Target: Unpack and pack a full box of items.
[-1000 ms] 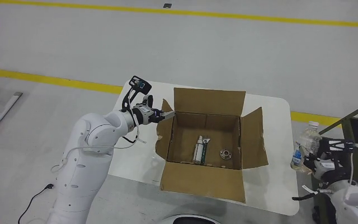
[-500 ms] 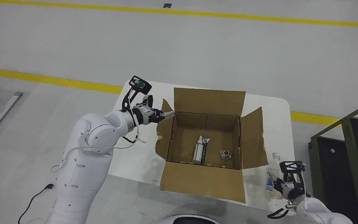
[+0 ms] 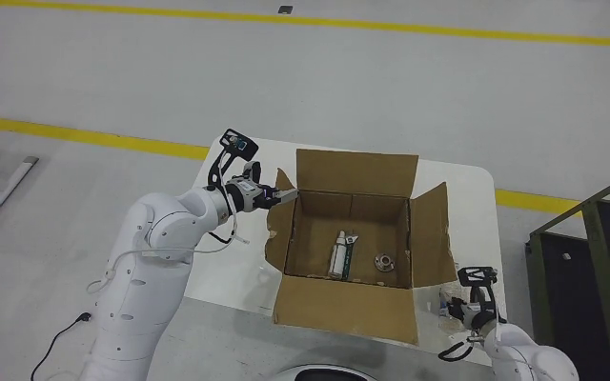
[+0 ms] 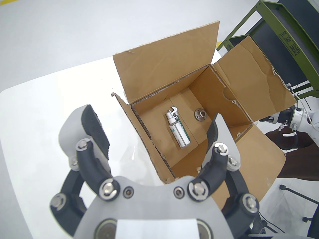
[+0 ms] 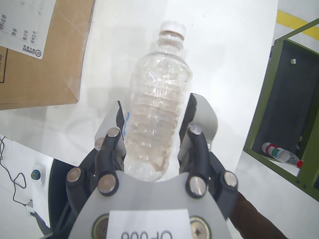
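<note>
White table (image 3: 472,205), rounded corners. Open cardboard box (image 3: 357,171) standing upright near its middle, base flat on the top, four flaps spread outward.

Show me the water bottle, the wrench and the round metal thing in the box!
water bottle (image 5: 159,95): right wrist view, on its clear ribbed middle.
wrench (image 4: 174,111): left wrist view, on its head.
round metal flange (image 4: 197,115): left wrist view, on its rim.

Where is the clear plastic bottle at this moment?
The clear bottle lies between the right claw's opening fingers, on the white table, next to the cardboard box, on its right side.
</note>
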### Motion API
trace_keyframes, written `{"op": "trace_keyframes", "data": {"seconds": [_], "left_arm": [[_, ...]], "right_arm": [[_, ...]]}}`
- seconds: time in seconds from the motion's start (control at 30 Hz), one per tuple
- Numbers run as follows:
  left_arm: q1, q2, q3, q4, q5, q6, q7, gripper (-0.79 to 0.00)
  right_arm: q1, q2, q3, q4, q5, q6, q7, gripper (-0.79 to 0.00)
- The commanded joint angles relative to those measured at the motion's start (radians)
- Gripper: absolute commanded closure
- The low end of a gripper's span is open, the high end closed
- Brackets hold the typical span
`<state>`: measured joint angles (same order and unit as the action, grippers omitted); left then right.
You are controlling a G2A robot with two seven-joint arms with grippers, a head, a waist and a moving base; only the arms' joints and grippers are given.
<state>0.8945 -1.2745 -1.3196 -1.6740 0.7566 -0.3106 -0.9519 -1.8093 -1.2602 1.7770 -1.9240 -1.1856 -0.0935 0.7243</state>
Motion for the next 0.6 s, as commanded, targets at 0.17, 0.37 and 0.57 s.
{"op": "trace_keyframes", "data": {"seconds": [0.17, 0.37, 0.57], "left_arm": [[0.000, 0.000, 0.000, 0.000, 0.000, 0.000, 0.000, -0.785], [0.000, 0.000, 0.000, 0.000, 0.000, 0.000, 0.000, -0.785], [0.000, 0.000, 0.000, 0.000, 0.000, 0.000, 0.000, -0.785]], "right_arm": [[-0.006, 0.003, 0.025, -0.040, 0.029, -0.002, -0.004, -0.779], [-0.040, 0.002, 0.128, -0.228, 0.166, 0.027, -0.051, -0.280], [-0.040, 0.001, 0.254, -0.426, 0.337, 0.037, -0.109, 0.000]]}}
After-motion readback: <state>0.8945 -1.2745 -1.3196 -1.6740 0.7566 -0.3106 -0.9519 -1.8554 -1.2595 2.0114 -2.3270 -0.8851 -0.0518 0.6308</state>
